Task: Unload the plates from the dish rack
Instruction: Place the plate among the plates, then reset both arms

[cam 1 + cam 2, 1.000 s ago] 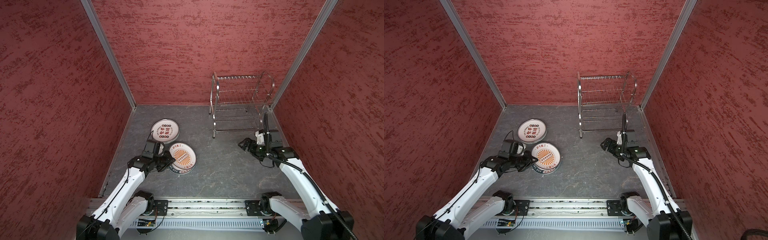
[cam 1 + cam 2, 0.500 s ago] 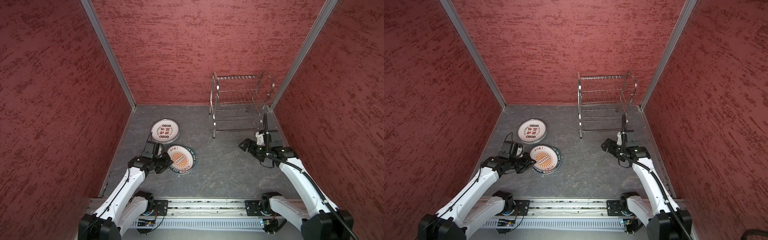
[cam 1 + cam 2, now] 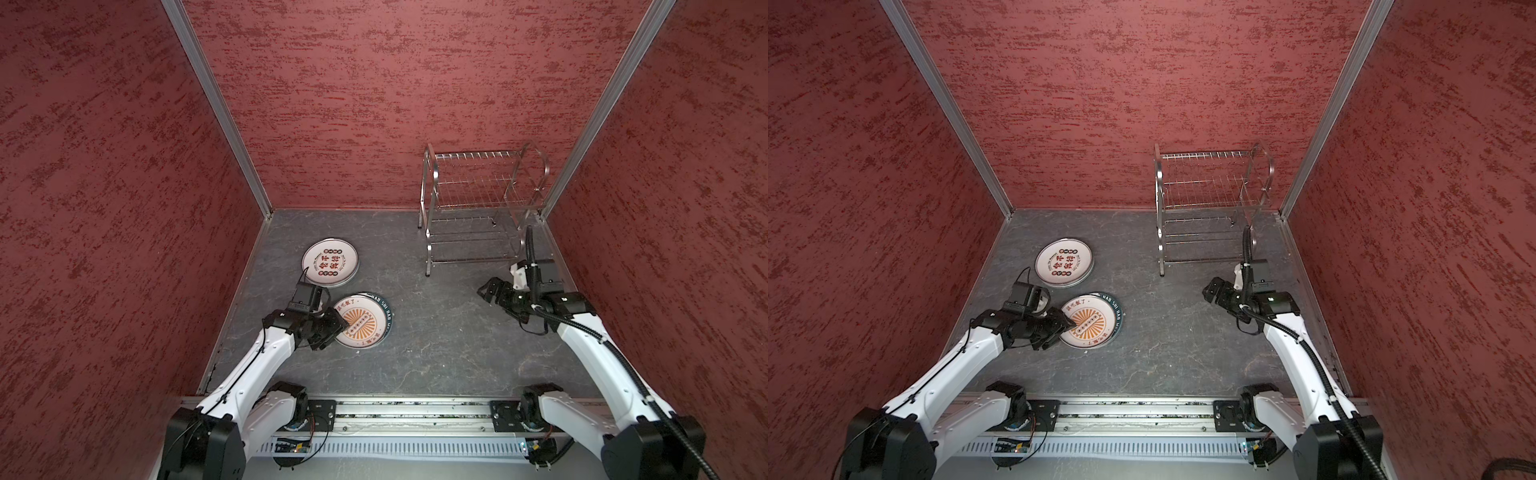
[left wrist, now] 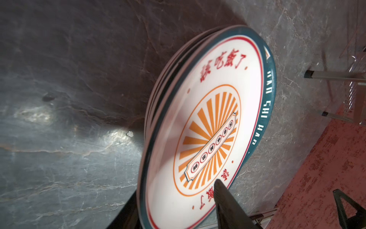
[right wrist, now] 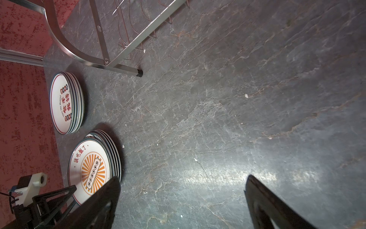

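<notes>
a shiny two-tier stainless-steel wire dish rack (image 3: 482, 199) stands at the far right of a dark grey slate-patterned tabletop (image 3: 436, 340), against textured red walls (image 3: 374, 104), in both top views. the round white plates in view lie on the table in two flat stacks at the left, well apart from the rack. the farther stack (image 3: 329, 262) is topped by a plate printed with red and black chinese characters. just nearer lies a second stack, its top plate printed with an orange sunburst (image 3: 361, 322). that plate sits slightly off-centre, baring a dark teal lettered rim beneath it on its right. the left gripper (image 3: 336, 330) reaches in low from the near left, its jaws parted about the near-left edge of the sunburst plate. in the left wrist view one black finger (image 4: 225, 200) lies over the plate's white face, and a dark shape that may be the other shows beside the edge of the stack. whether either finger touches the plate cannot be told. the right gripper (image 5: 183, 178) hangs over bare table at the right, near the rack's near legs, its two black fingers spread wide with nothing between them.
</notes>
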